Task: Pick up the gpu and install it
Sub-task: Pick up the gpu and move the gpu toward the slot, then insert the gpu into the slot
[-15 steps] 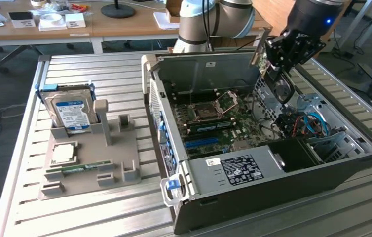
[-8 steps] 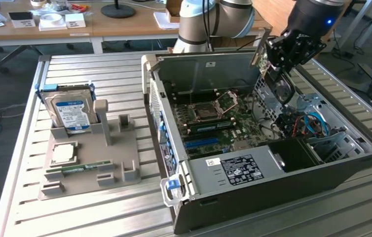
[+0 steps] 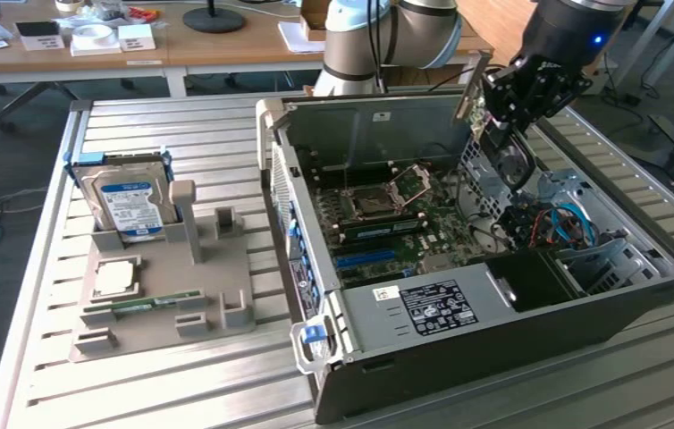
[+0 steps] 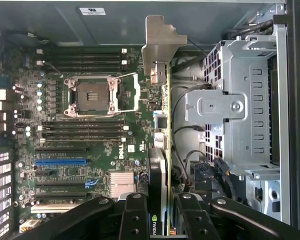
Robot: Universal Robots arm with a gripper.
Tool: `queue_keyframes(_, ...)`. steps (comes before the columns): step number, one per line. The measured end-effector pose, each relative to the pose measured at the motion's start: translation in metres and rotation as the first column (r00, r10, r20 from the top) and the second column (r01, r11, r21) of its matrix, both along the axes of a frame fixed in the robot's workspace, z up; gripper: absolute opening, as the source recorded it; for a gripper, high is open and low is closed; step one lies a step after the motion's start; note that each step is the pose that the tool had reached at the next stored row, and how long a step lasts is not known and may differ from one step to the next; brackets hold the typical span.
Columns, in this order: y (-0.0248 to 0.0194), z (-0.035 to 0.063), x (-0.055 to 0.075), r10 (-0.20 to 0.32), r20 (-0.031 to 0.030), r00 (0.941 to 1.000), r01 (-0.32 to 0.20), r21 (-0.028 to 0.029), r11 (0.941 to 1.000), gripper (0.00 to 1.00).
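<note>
Transfer step: gpu held over the open case.
The fingers are clamped on it, unseated; seating likely needs its edge aligned over a motherboard slot.

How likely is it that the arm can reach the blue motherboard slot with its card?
Probably yes: the gripper, shut on the gpu, hangs over the open case, and nothing covers the blue slot.
</note>
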State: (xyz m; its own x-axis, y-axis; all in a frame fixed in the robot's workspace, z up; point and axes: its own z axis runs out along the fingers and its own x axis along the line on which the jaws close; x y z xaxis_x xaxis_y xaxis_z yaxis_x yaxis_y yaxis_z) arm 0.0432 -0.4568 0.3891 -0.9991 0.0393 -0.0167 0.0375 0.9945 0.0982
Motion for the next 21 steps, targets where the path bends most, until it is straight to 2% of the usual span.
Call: queue_keyframes(21,-0.0009,-0.0001,0.0,0.002,0.0,1.0,-0.002,-0.0011,1.0,0.26)
